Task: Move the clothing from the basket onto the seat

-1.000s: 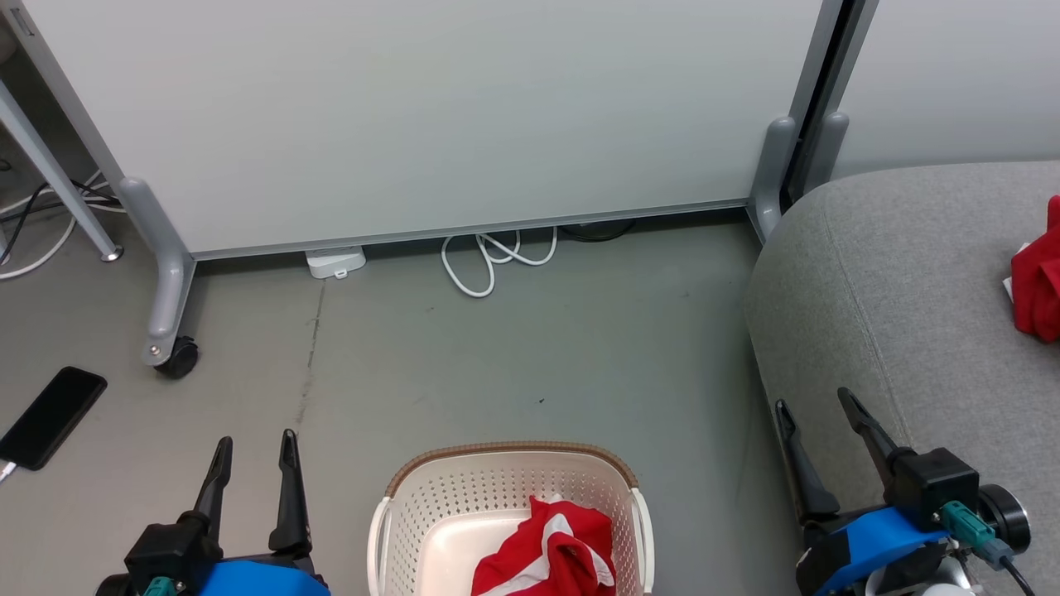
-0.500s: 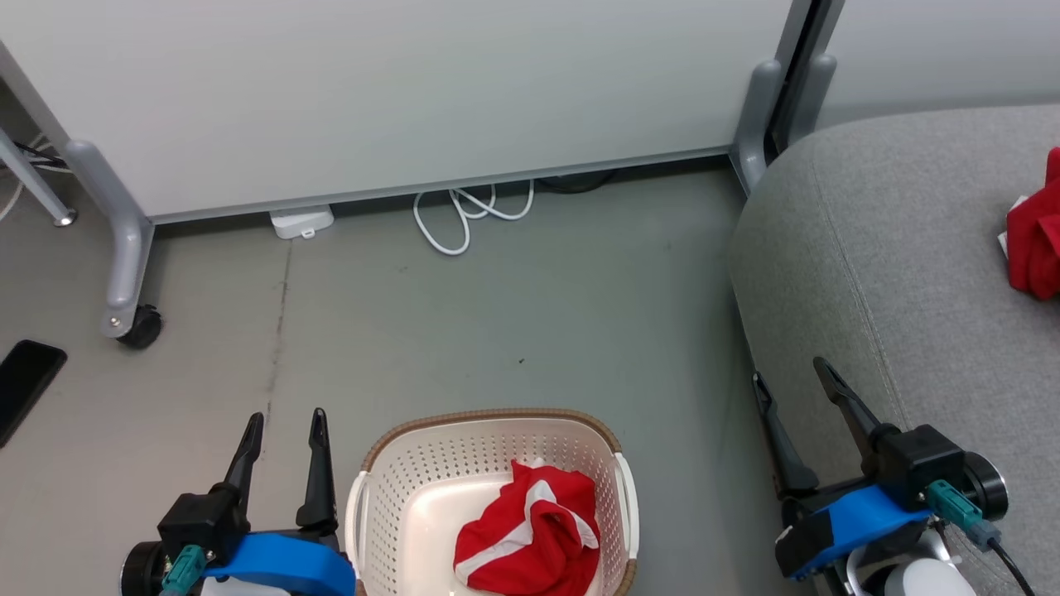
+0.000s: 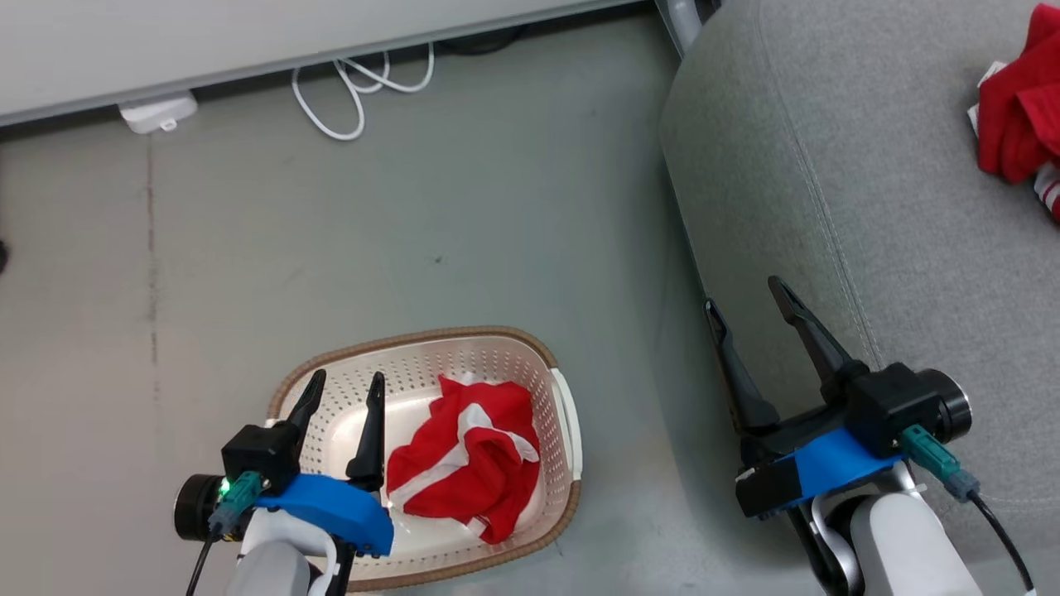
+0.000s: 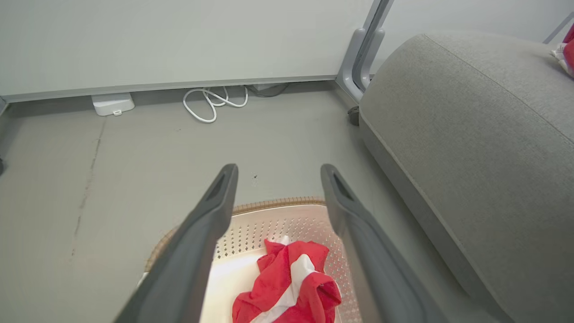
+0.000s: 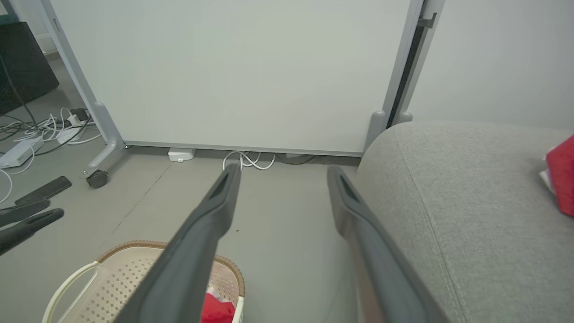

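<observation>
We see the second garment (image 3: 1014,124) cut off at the head view's edge, on the seat (image 3: 869,207) well right of the basket (image 3: 431,334); the first garment (image 3: 464,459) lies inside it. Left gripper (image 3: 348,379) above the basket and right gripper (image 3: 743,294) to its right both gape, empty.

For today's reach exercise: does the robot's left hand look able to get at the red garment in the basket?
Probably yes: the left hand is open above the basket, and the red garment lies uncovered beside it.
</observation>
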You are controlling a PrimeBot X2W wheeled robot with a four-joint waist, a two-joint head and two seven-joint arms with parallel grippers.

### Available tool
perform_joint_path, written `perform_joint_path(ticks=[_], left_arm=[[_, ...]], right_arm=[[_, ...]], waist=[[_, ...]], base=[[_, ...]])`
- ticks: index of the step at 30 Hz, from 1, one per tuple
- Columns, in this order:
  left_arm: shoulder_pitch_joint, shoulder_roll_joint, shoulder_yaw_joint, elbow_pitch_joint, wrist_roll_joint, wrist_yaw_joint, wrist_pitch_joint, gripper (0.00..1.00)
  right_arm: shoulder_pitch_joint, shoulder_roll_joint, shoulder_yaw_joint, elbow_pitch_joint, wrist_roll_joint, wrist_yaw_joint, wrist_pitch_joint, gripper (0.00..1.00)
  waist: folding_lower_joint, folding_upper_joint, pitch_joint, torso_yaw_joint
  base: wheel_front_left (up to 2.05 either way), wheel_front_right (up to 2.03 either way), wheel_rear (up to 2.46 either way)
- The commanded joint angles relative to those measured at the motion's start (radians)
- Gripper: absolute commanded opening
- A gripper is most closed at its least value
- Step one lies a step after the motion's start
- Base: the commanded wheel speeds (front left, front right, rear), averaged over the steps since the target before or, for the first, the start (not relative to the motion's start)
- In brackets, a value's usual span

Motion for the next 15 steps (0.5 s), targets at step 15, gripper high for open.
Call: perform_joint_path(ticks=[15], left_arm=[[-0.295,0.072,-0.223,0.344,-0.077,-0.001,0.009,1.00]], right_arm=[[-0.108,0.001,0.055,-0.024,0.045,0.000,-0.062,1.00]], waist=[[-0.0002,0.0000,0.315,-0.187]], base=[[0.00,0.00,0.00]])
